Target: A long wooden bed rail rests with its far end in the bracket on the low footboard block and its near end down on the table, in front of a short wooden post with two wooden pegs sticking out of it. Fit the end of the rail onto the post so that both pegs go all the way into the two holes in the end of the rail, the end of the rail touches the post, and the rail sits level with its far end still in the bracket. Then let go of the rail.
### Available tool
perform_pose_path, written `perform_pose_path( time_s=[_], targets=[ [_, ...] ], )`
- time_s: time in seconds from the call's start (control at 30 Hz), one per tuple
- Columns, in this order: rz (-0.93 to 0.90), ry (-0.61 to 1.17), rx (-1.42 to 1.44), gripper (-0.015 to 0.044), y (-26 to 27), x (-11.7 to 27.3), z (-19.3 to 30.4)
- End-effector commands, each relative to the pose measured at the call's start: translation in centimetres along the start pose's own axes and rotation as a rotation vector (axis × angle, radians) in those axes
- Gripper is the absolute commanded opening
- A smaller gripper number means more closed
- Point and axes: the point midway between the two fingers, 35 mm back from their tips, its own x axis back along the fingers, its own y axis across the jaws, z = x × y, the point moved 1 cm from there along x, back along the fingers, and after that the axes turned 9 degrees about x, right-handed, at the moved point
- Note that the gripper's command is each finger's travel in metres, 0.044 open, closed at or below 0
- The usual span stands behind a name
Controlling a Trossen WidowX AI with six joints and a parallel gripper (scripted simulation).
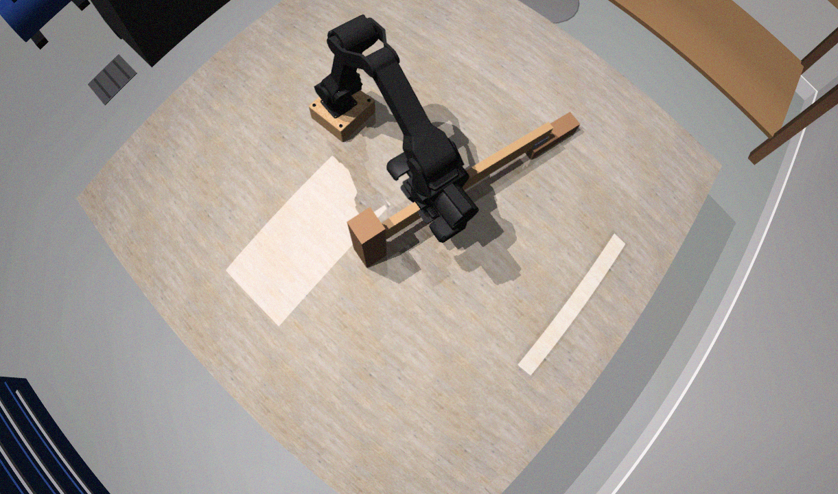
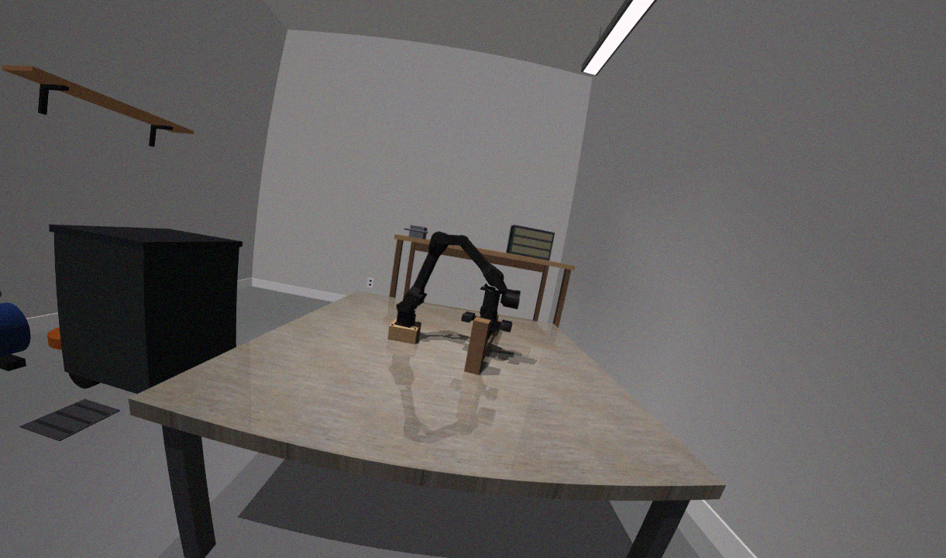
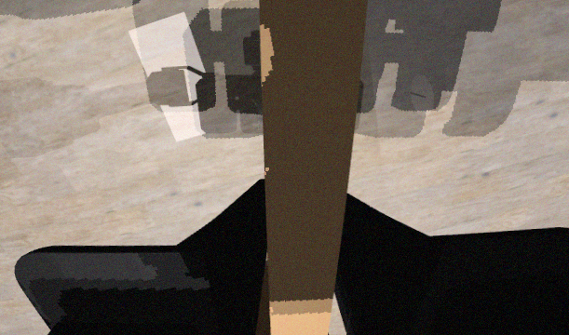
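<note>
The long wooden rail (image 1: 512,151) (image 3: 312,116) runs between the footboard block (image 1: 567,123) and the upright post (image 1: 367,226) (image 2: 475,348). Its far end lies at the bracket on the block. Its near end is raised off the table beside the upper part of the post, with no clear gap in the top view. The pegs and holes are hidden, so how deep the pegs sit cannot be told. The rail looks about level. My gripper (image 1: 423,206) (image 3: 290,188) is shut on the rail, nearer the post end, with one finger on each side.
The arm's wooden base block (image 1: 342,119) stands on the table (image 1: 409,381) (image 2: 337,409) behind the post. The arm reaches over the rail. Bright light patches lie on the table. A dark cabinet (image 2: 184,311) and a workbench (image 2: 483,254) stand beyond the table.
</note>
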Motion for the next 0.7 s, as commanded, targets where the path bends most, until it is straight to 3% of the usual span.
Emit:
perform_pose_path(
  time_s=[0.0,0.67],
  targets=[
    [0.004,0.002,-0.001,0.0,-0.13,0.25,-0.12],
    [0.004,0.002,-0.001,0.0,-0.22,0.04,-0.24]
  ],
)
